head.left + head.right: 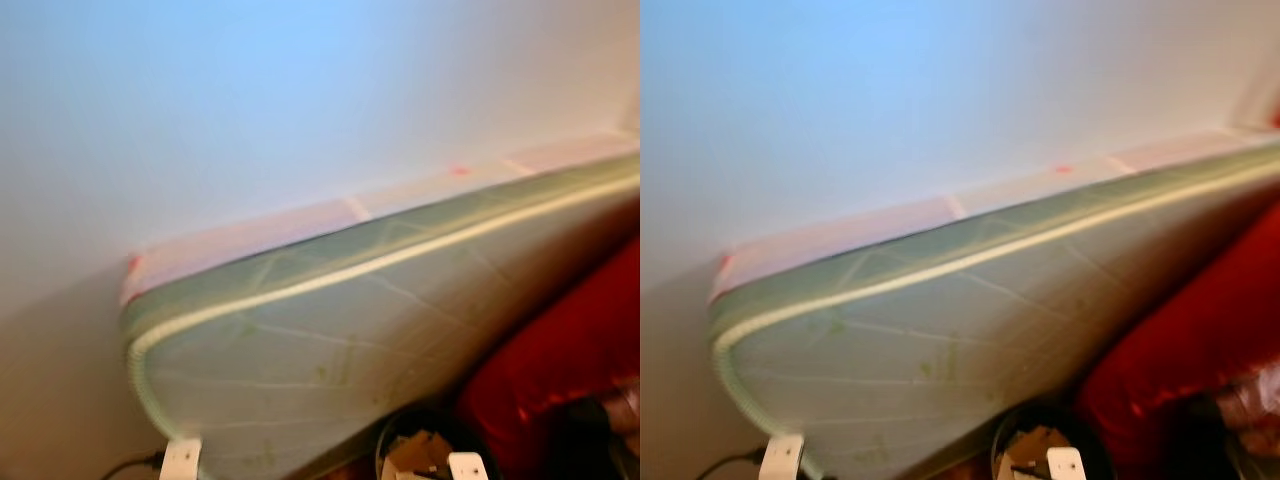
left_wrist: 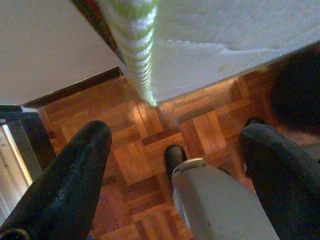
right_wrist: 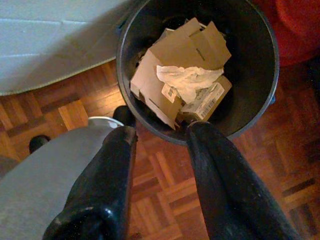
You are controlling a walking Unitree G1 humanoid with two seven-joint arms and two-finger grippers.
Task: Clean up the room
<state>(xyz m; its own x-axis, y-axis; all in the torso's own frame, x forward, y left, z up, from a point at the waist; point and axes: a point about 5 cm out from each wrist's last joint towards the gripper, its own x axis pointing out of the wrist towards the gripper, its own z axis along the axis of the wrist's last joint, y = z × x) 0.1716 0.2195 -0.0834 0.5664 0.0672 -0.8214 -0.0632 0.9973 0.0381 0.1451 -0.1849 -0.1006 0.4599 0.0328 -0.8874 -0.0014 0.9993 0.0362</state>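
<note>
A pale wall takes up most of the head views, which are blurred and tilted. Leaning against it stands a mattress on its long edge, pale green with a leaf pattern and a cream piped seam, probably stood up there to free the floor. Beside its lower right end lies something large and red, soft-looking; what it is cannot be told.

Below is a parquet floor. On it, close to the foot of the mattress and beside the red thing, stands a black waste bin, round and open. It holds folded cardboard pieces and a crumpled white paper, so it looks like the place where the room's rubbish is collected.

The right gripper hangs over the floor just at the bin's near rim, its fingers apart and holding nothing. The left gripper hangs over bare parquet by the mattress's corner, fingers wide apart and empty too. With both free, I judge the robot is between pickups
</note>
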